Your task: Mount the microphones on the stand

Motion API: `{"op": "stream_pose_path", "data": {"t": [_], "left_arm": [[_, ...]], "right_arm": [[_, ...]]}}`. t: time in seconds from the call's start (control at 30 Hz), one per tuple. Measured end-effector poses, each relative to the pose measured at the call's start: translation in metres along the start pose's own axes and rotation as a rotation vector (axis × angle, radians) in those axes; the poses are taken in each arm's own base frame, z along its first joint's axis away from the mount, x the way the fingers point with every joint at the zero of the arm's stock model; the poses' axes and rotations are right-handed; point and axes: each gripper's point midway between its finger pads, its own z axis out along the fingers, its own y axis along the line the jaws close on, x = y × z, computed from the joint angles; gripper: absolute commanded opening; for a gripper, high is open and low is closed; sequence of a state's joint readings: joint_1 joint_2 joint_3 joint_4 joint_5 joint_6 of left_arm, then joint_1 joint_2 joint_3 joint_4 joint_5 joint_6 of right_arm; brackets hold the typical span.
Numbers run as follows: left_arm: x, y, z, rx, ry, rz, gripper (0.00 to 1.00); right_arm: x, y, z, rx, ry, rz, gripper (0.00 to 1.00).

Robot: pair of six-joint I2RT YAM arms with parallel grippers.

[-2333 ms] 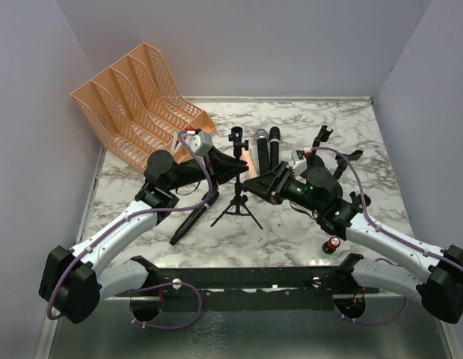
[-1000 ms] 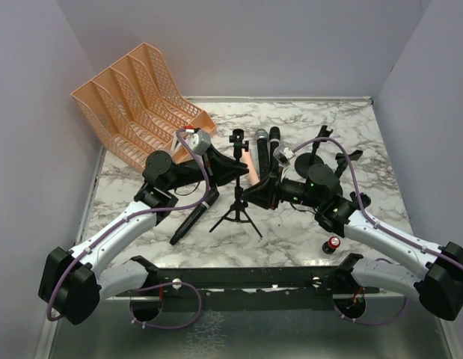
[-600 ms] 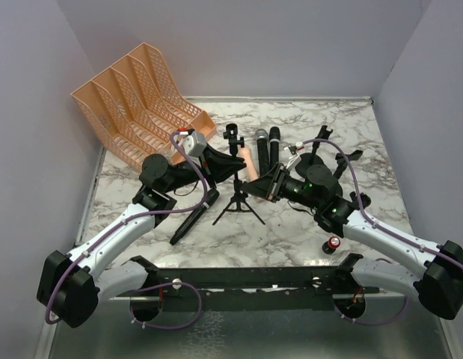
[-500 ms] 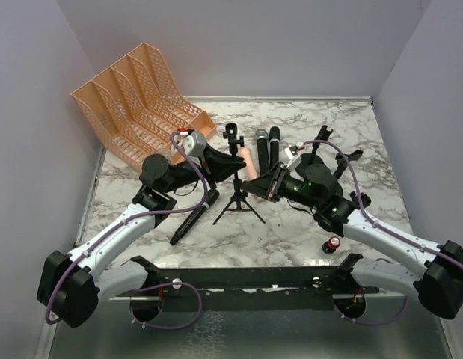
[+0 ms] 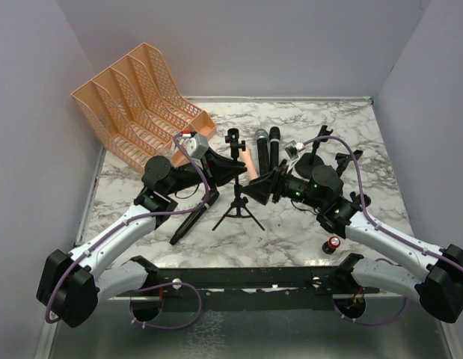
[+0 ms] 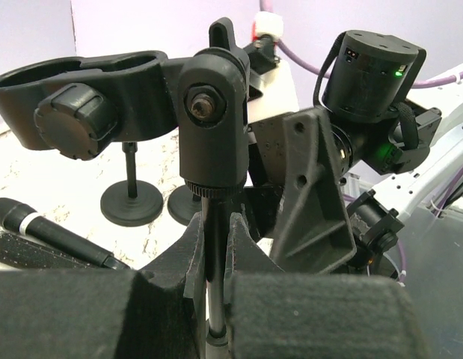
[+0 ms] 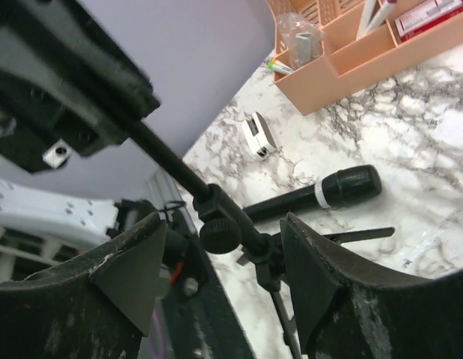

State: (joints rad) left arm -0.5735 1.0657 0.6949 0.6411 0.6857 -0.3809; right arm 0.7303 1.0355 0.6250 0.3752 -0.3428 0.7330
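The worry here is the black tripod microphone stand (image 5: 237,200) — one thin pinch is all that holds it. The left fingers (image 6: 175,263) are closed tight on its slim shaft just under the empty clip head (image 6: 210,112). The right fingers (image 7: 119,278) stand wide apart on either side of the shaft and its small knob, gripping nothing. A pinch on a round rod may let the stand twist or tip, and the right fingers could catch the knob or a leg on moving off.

No microphone is in the clip. The silver-mesh-headed black microphone (image 5: 260,146) and an all-black microphone (image 5: 274,146) lie side by side on the marble-patterned desk (image 5: 291,232) beyond the stand. The peach-pink microphone (image 5: 248,162) is just beside them, and another black microphone (image 5: 191,219) lies near the left forearm.

Both arms reach forward and inward, forearms low — wrists meeting at the stand from opposite sides.
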Motion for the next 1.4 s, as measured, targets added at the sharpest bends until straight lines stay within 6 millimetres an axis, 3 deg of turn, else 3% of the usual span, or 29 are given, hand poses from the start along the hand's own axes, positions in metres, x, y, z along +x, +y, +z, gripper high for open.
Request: {"op": "stream_pose_path", "data": {"t": [0.23, 0.5, 0.87, 1.17, 1.4], "left_arm": [[0.001, -0.003, 0.0, 0.014, 0.006, -0.015, 0.0], [0.003, -0.008, -0.001, 0.041, 0.017, -0.025, 0.0], [0.009, -0.01, 0.0, 0.06, 0.037, -0.04, 0.0], [0.01, -0.01, 0.0, 0.062, 0.041, -0.045, 0.0], [0.006, -0.006, -0.001, 0.033, 0.027, -0.032, 0.0]], "right_arm": [[0.01, 0.01, -0.008, -0.125, 0.061, -0.337, 0.54], [0.012, 0.018, -0.005, -0.204, 0.107, -0.482, 0.51], [0.024, 0.007, -0.001, -0.193, 0.157, -0.47, 0.38], [0.025, 0.004, 0.0, -0.166, 0.159, -0.419, 0.01], [0.019, 0.001, 0.003, -0.074, 0.11, -0.164, 0.01]]}}
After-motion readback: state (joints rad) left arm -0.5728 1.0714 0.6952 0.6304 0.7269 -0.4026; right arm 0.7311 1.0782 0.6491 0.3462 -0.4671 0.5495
